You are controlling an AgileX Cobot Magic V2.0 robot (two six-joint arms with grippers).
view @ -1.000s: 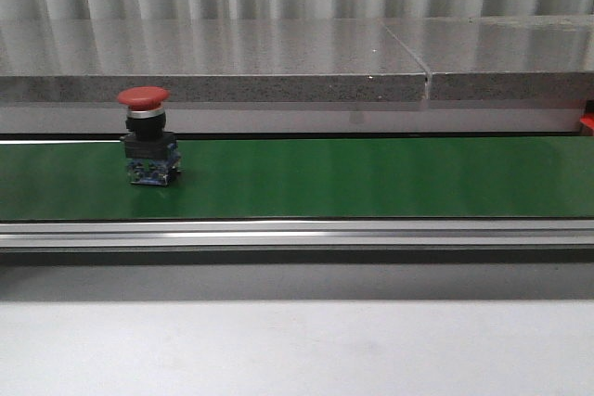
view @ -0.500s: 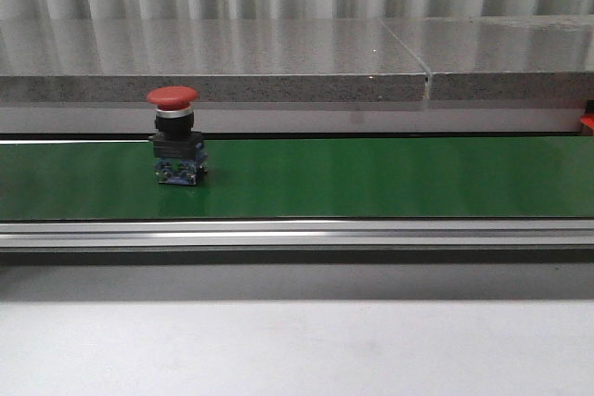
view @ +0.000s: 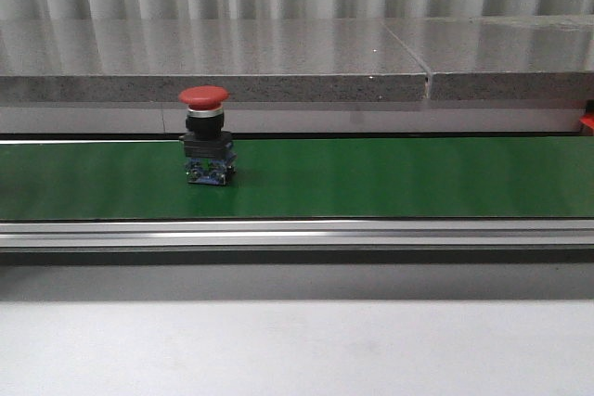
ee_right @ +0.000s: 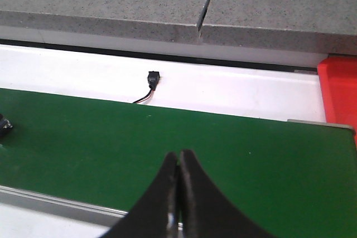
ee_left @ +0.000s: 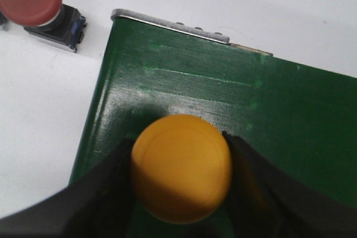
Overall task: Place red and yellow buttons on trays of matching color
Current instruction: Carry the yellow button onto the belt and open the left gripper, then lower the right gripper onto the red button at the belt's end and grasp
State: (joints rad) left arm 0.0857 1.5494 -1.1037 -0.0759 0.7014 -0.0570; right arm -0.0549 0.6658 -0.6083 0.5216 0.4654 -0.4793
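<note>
The left end effector (ee_left: 181, 185) was clamped on the yellow button (ee_left: 181, 175), above the green belt (ee_left: 268, 121), prob. to carry it to a matching tray. The right end effector (ee_right: 179, 193) was closed, empty; a red button (view: 206, 136) stood on the belt far to its left, the red tray (ee_right: 338, 90) ahead to its right.

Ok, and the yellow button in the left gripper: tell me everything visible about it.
The yellow button shows only in the left wrist view, from above: a round, smooth, matte yellow-orange dome cap, its near half in shadow. The left gripper is shut on it, one dark finger against each side of the cap. It sits over the green belt, near the belt's end. Its body below the cap is hidden.
</note>
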